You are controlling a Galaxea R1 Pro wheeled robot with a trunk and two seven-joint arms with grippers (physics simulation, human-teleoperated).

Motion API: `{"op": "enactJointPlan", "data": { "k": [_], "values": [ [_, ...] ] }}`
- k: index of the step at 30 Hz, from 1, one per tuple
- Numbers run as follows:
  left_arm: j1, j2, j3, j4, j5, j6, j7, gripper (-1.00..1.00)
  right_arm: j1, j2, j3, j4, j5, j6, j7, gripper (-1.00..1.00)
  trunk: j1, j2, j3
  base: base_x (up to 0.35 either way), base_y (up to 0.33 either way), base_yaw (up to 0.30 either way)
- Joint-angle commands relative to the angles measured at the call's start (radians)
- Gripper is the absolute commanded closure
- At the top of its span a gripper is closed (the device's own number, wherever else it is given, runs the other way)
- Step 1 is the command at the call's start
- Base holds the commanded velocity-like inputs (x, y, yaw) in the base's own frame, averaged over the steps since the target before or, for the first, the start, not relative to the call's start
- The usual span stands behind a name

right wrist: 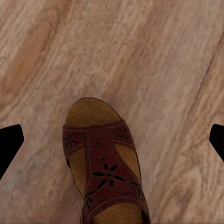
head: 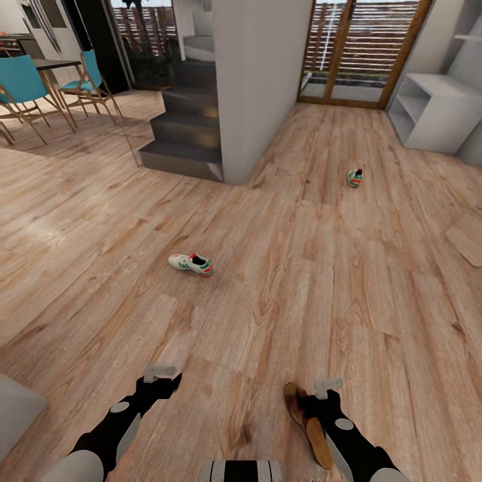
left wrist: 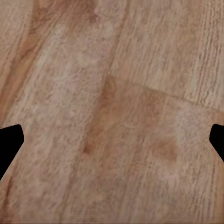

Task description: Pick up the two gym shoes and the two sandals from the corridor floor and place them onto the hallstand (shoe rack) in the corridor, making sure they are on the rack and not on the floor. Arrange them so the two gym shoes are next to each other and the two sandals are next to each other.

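Observation:
One white gym shoe (head: 191,264) with green stripes lies on the corridor floor (head: 281,288) ahead and to the left. The other gym shoe (head: 355,177) lies farther off to the right. Just beside my right gripper (head: 326,387) a brown sandal (head: 306,420) rests flat on the planks. In the right wrist view that sandal (right wrist: 103,163) sits below my right gripper (right wrist: 112,140), whose fingers stand wide apart and clear of it. My left gripper (head: 161,372) hangs open over bare planks (left wrist: 112,116). The light-grey hallstand (head: 438,127) stands at the far right.
Dark grey stairs (head: 181,127) and a white pillar wall (head: 258,87) rise ahead on the left. Wood-framed glass doors (head: 361,53) close the corridor's end. Teal chairs (head: 20,87) stand far left. A tan flat panel (head: 468,237) lies at the right edge.

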Motion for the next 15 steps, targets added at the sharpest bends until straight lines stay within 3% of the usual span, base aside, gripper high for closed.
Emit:
{"op": "enactJointPlan", "data": {
  "k": [1,15],
  "values": [
    [-0.001,-0.001,0.008,0.001,-0.009,-0.004,-0.007,-1.00,0.000,-0.001,-0.001,0.007,0.008,-0.012,-0.001,-1.00,0.004,-0.007,-0.005,0.000,0.000,0.071],
    [-0.001,-0.014,0.007,0.000,-0.012,-0.004,-0.008,-1.00,-0.001,-0.019,0.001,0.037,0.008,-0.059,-0.001,-1.00,0.057,-0.105,-0.071,0.000,0.000,0.068]
  ]
}}
